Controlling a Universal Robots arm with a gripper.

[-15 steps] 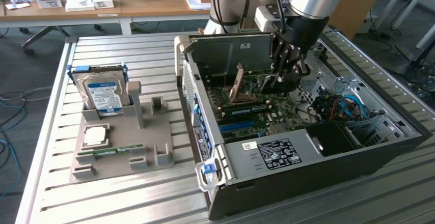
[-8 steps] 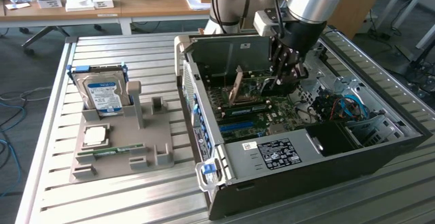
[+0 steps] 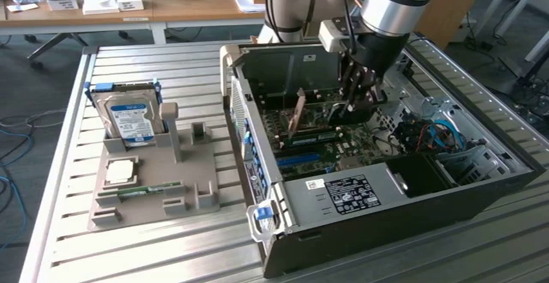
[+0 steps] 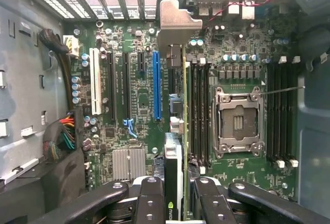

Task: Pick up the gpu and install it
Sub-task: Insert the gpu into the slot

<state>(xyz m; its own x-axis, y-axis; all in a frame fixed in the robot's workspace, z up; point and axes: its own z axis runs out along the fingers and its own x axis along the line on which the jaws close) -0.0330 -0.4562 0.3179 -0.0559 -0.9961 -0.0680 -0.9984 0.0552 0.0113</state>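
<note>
Office desk (image 3: pixel 171 9) behind; slatted table (image 3: pixel 171 254) bears case (image 3: pixel 386 231); end effector (image 4: pixel 176 188) grips gpu (image 4: pixel 173 154).

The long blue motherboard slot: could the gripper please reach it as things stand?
Probably yes: the gripper, clamping the green gpu card edge-on, hangs just beside the long blue slot, nothing visibly between them.

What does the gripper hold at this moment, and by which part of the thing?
The gripper holds the gpu, clamped across its two faces, at the end away from its silver bracket.
</note>
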